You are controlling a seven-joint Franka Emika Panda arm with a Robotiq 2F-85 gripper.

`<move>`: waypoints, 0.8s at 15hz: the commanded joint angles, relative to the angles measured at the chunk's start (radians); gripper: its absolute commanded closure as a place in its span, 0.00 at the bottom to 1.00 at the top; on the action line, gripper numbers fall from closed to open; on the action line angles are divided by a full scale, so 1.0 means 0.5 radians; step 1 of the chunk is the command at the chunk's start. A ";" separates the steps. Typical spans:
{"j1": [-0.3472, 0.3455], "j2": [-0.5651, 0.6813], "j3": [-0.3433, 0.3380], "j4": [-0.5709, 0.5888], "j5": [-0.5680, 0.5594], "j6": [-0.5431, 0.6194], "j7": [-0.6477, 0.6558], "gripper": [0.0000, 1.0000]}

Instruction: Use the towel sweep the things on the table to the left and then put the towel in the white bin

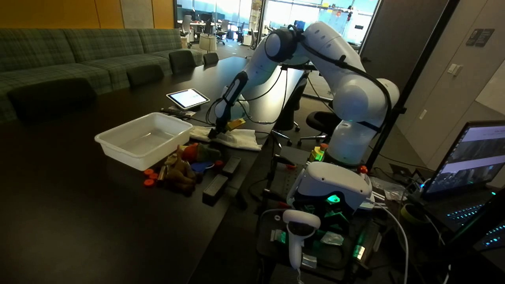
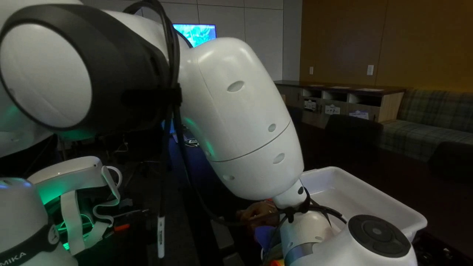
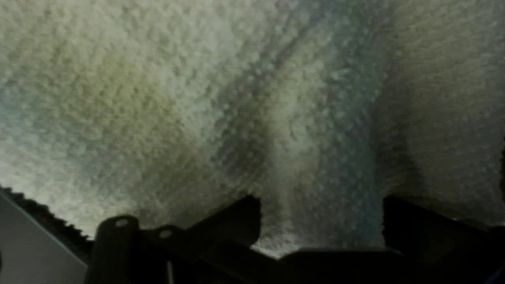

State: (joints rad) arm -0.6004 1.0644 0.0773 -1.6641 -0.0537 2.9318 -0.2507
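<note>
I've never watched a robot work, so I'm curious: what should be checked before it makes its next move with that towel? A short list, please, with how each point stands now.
1. Is the hand down at the towel? Ok: towel fills most of the wrist view.
2. Are its fingers closed on it? Not ok: they stand apart, with a ridge of towel between them.
3. Is the white bin upright and open? Ok, in both exterior views.
4. Are there things to sweep? Ok: a brown toy and red discs lie on the table.
5. Is the towel free of the bin? Cannot tell: their edges meet in an exterior view.
</note>
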 commanded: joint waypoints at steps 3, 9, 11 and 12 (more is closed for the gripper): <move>0.009 -0.097 -0.001 -0.065 0.039 -0.186 -0.083 0.55; -0.117 -0.400 0.085 -0.365 0.054 -0.286 -0.292 0.96; -0.184 -0.531 0.122 -0.490 0.065 -0.292 -0.369 0.96; -0.224 -0.597 0.148 -0.550 0.077 -0.306 -0.411 0.93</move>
State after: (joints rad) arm -0.6528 0.8971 0.1086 -1.8113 -0.0505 2.8036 -0.3747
